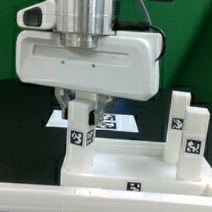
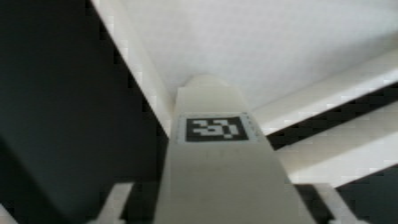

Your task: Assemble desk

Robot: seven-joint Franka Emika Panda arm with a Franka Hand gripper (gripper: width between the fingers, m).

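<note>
The gripper [image 1: 82,113] is clamped on a white block leg [image 1: 81,133], which stands upright between its fingers, long axis vertical, in the tabletop's [image 1: 141,176] corner on the exterior view's left. The coming move is judged to be letting go of the leg in that corner socket. Two more legs [image 1: 186,133] stand at the tray's right side; its middle holds nothing visible.

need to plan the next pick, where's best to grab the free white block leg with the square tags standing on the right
Grip the upright white block leg near its top, coming straight down. It stands tall above the white tray-like tabletop, its upper end is free, and its flat opposite sides suit the gripper.
</note>
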